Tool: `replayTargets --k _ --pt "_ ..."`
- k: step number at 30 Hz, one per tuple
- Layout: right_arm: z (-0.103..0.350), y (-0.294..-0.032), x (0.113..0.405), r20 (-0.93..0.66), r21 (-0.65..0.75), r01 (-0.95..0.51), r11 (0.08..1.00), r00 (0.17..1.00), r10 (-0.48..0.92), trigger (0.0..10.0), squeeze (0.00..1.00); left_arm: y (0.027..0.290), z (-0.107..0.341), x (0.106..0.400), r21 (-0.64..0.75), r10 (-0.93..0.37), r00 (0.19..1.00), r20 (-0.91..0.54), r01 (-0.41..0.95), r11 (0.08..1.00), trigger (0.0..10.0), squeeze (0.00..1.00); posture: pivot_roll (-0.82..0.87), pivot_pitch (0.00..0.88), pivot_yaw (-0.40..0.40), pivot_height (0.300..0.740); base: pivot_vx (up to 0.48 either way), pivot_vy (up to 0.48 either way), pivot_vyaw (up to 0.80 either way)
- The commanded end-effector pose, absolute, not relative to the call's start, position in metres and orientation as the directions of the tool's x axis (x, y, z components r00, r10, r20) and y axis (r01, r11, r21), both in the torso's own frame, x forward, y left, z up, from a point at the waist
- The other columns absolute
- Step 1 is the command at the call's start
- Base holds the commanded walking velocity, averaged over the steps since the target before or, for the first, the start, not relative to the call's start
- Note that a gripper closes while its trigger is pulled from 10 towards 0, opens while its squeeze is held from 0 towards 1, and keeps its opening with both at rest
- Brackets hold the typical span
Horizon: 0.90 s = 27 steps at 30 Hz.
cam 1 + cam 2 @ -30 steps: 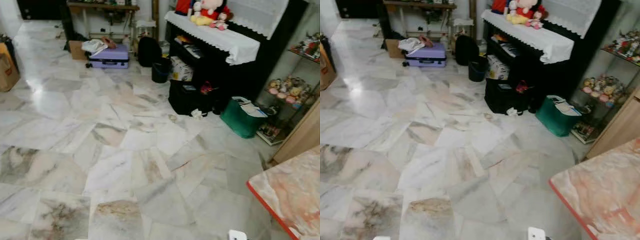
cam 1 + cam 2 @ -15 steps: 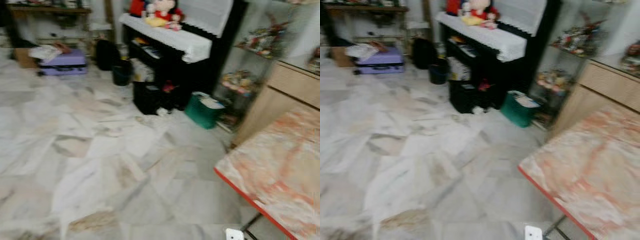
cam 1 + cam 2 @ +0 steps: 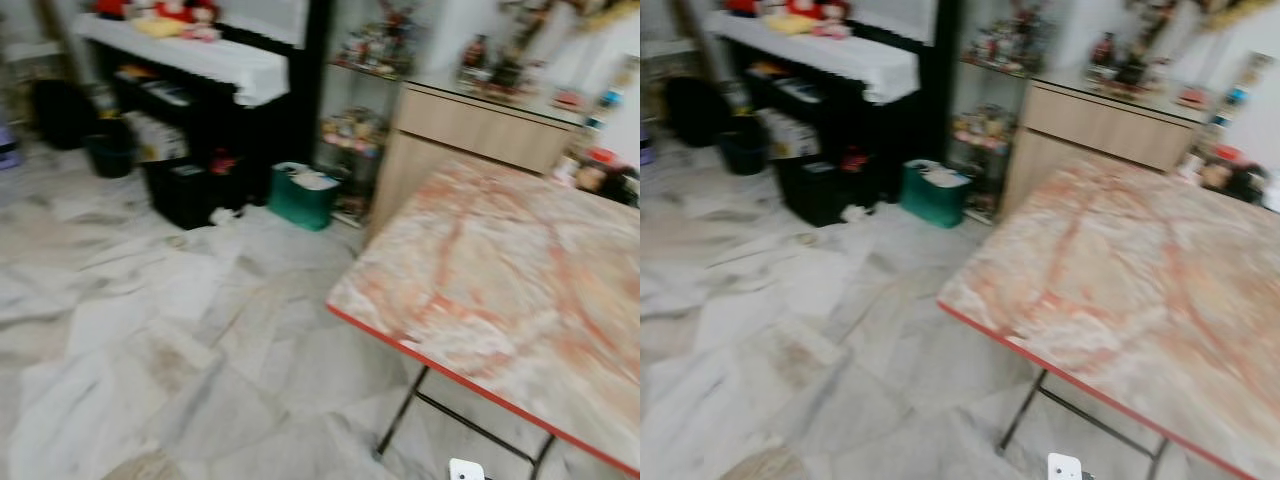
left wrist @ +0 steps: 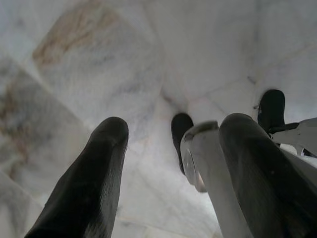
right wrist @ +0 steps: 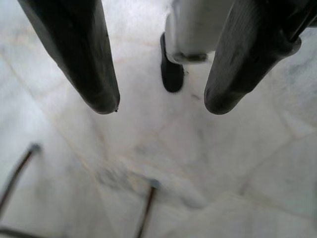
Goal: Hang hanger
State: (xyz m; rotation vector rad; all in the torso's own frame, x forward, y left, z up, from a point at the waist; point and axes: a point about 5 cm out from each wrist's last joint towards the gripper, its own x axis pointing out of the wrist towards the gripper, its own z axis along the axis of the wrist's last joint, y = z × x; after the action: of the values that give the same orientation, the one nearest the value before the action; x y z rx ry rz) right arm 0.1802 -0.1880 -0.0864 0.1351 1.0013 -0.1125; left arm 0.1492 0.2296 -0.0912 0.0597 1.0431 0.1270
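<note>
Both arms hang low over the marble floor. In the left wrist view my left gripper (image 4: 174,126) is open, with nothing between its black fingers (image 4: 94,183); beyond them are my own silver leg (image 4: 208,163) and black foot (image 4: 181,131). In the right wrist view my right gripper (image 5: 161,105) is also open and holds nothing, above pale floor tiles and thin dark table legs (image 5: 146,210). The head views are blurred.
A folding table (image 3: 500,290) with a pink marbled top and red edge stands close on the right. Behind it is a wooden cabinet (image 3: 480,135). A black piano with a white cloth (image 3: 200,60), a green basket (image 3: 303,196) and a black bin (image 3: 110,155) line the back. Marble floor (image 3: 150,330) lies to the left.
The camera has swung to the right: the piano and green basket slid left, the purple suitcase left the picture, and the table now takes up the right side.
</note>
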Motion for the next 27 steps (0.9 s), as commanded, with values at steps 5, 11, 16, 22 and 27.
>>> replayTargets --k 5,11,16,22,27 --pt "-0.096 -0.187 0.158 -0.874 0.166 0.222 0.961 0.484 0.039 10.0 0.0 0.22 -0.082 0.175 0.116 0.049 0.55 -0.833 0.086 0.99 10.0 0.0 0.2 0.0 -0.062 0.74 0.0 0.0 -0.8" --pt "-0.096 -0.193 0.157 -0.875 0.162 0.229 0.96 0.483 0.033 10.0 0.0 0.218 -0.083 0.174 0.111 0.039 0.547 -0.836 0.099 0.989 10.0 0.0 0.2 0.0 -0.062 0.74 0.0 0.0 -0.8" --pt "-0.095 -0.193 0.158 -0.876 0.161 0.233 0.959 0.481 0.03 10.0 0.0 0.218 -0.082 0.175 0.115 0.042 0.547 -0.836 0.1 0.988 10.0 0.0 0.19 0.0 -0.06 0.74 0.0 0.0 -0.8" --pt "-0.094 -0.191 0.16 -0.873 0.165 0.237 0.957 0.487 0.03 10.0 0.0 0.219 -0.08 0.179 0.12 0.04 0.554 -0.831 0.108 0.987 10.0 0.0 0.19 0.0 -0.053 0.74 0.0 0.0 -0.8" --pt "-0.094 -0.19 0.162 -0.872 0.165 0.235 0.958 0.489 0.03 10.0 0.0 0.217 -0.08 0.18 0.119 0.038 0.558 -0.829 0.11 0.987 10.0 0.0 0.19 0.0 -0.054 0.74 0.0 0.0 -0.8"
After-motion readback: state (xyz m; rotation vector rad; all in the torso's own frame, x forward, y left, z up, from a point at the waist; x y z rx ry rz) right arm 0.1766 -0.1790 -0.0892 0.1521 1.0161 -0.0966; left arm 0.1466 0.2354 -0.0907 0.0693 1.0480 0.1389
